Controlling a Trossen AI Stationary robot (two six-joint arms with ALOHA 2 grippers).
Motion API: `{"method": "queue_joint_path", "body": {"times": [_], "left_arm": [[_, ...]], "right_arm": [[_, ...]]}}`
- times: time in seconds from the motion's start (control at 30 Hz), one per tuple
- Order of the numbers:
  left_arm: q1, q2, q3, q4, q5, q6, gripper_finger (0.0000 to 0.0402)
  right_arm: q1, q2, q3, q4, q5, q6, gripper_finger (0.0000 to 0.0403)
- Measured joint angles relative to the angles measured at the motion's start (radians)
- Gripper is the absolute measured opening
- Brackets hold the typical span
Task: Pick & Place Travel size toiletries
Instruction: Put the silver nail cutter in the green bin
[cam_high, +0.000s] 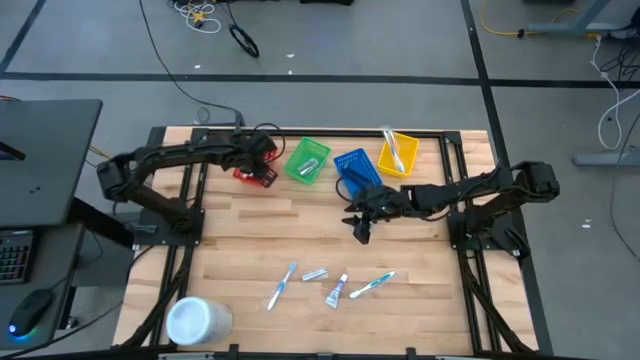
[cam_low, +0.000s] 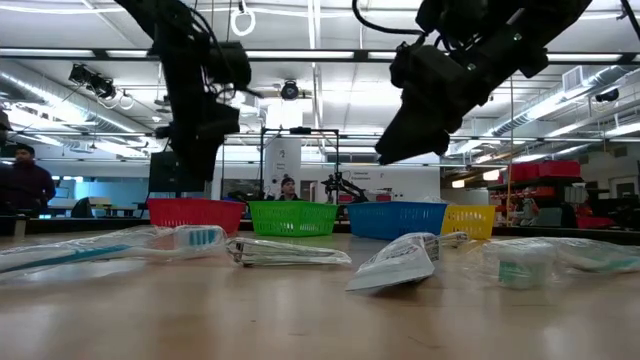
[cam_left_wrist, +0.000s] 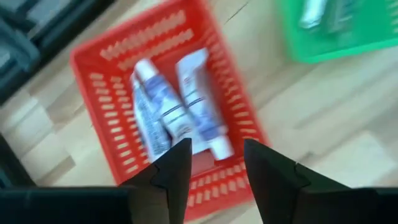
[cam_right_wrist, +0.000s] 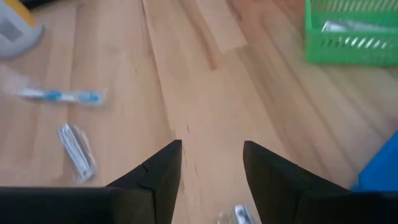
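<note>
Toward six o'clock on the table (cam_high: 240, 235) lie your remaining toiletries (cam_high: 330, 283): light, crinkly, slippery wrapped packets. Pinch them mid-length. Your right gripper (cam_high: 360, 226) hovers empty and spread; the left gripper (cam_high: 262, 160), also parted, hangs over the red basket (cam_high: 258, 172).

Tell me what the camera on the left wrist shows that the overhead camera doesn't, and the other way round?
Only the left wrist view looks down into the red basket and shows white-and-blue tubes lying inside, framed by the open left gripper.

Only the high view shows the blue basket, the yellow basket, the right gripper over bare table, four loose toiletries near the front edge, and the white tub.

Both show the red basket, the green basket beside it and the wooden table.
</note>
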Motion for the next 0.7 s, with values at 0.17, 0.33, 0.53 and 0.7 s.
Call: {"method": "queue_joint_path", "body": {"times": [0.17, 0.33, 0.53, 0.7], "left_arm": [[-0.092, -0.077, 0.001, 0.009, -0.016, 0.004, 0.0149], [-0.208, -0.094, 0.001, 0.014, -0.026, 0.02, 0.0149], [-0.369, -0.093, -0.001, 0.055, -0.025, 0.042, 0.0149], [-0.495, -0.093, -0.001, 0.171, 0.006, 0.037, 0.0148]], "right_arm": [[0.003, 0.0, 0.0, -0.057, 0.0, -0.008, 0.018], [0.002, 0.0, 0.0, -0.08, 0.0, -0.035, 0.018], [0.002, 0.0, 0.0, -0.104, 0.0, -0.038, 0.018], [-0.001, 0.0, 0.0, -0.099, 0.002, -0.038, 0.018]]}}
